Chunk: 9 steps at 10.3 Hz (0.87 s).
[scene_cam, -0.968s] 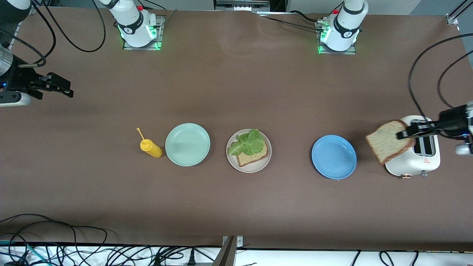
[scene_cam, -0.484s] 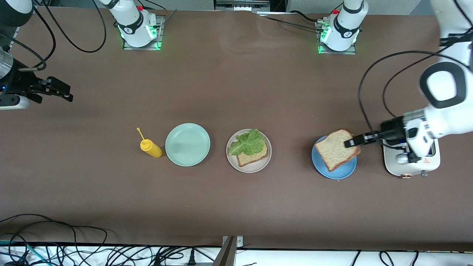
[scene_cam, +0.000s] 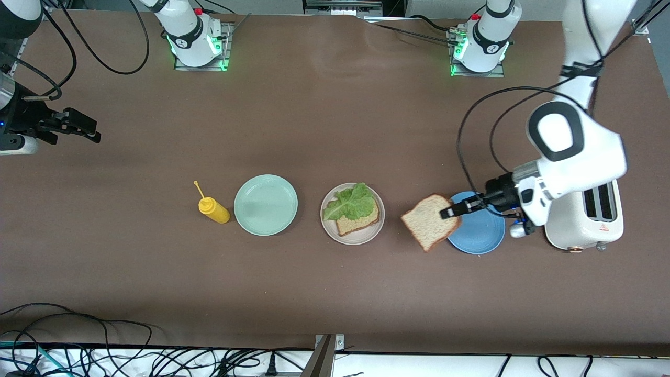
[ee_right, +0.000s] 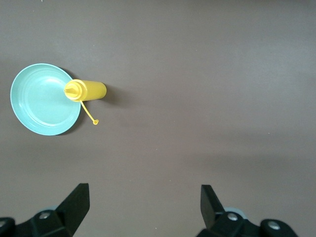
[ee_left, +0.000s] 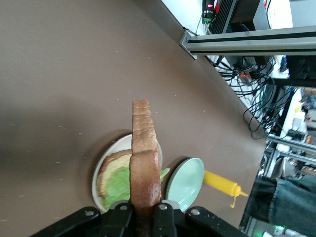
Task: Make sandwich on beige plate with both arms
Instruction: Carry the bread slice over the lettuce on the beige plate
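The beige plate (scene_cam: 361, 236) sits mid-table with one slice of brown bread (scene_cam: 356, 224) on it and a ruffled lettuce leaf (scene_cam: 349, 202) on top; the left wrist view shows the same plate (ee_left: 101, 170) and lettuce (ee_left: 116, 187). My left gripper (scene_cam: 449, 212) is shut on a second bread slice (scene_cam: 429, 222), held in the air over the table between the beige plate and the blue plate (scene_cam: 479, 233). In the left wrist view that slice (ee_left: 144, 163) stands edge-on between the jaws. My right gripper (scene_cam: 89, 132) waits open at the right arm's end of the table, holding nothing.
A mint-green plate (scene_cam: 265, 204) and a yellow squeeze bottle (scene_cam: 213, 209) lie beside the beige plate toward the right arm's end. A white toaster (scene_cam: 591, 225) stands at the left arm's end, next to the blue plate. Cables hang along the table's front edge.
The left arm has carried the bread slice from over the toaster, across the blue plate, toward the beige plate. The right arm has barely moved.
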Each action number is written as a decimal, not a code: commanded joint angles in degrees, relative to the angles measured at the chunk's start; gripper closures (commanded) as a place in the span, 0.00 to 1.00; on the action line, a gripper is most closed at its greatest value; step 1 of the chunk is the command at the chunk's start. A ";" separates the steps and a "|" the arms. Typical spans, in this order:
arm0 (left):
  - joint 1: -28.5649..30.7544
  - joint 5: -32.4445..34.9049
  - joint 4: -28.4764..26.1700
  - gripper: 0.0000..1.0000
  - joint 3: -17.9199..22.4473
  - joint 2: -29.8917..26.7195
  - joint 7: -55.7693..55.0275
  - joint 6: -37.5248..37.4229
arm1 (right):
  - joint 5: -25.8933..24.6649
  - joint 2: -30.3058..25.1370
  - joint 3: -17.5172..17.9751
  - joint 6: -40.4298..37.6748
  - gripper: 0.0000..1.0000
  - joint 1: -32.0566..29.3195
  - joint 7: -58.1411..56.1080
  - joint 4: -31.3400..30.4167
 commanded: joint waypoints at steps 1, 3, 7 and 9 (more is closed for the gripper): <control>-3.44 -7.30 -1.89 1.00 0.67 -0.66 0.20 3.35 | -0.54 -0.24 -1.00 0.14 0.00 0.85 -0.64 -0.41; -6.52 -8.99 -3.91 1.00 0.67 -0.58 0.81 5.90 | -0.37 0.38 -0.99 -0.12 0.00 1.03 -0.56 -0.32; -13.72 -15.65 -6.64 1.00 0.67 0.04 0.90 14.16 | -0.19 0.56 -1.08 0.14 0.00 0.94 -0.64 -0.32; -16.46 -20.39 -5.95 1.00 0.58 3.27 3.00 18.89 | -0.19 0.56 -1.08 -0.03 0.00 0.94 -0.56 -0.32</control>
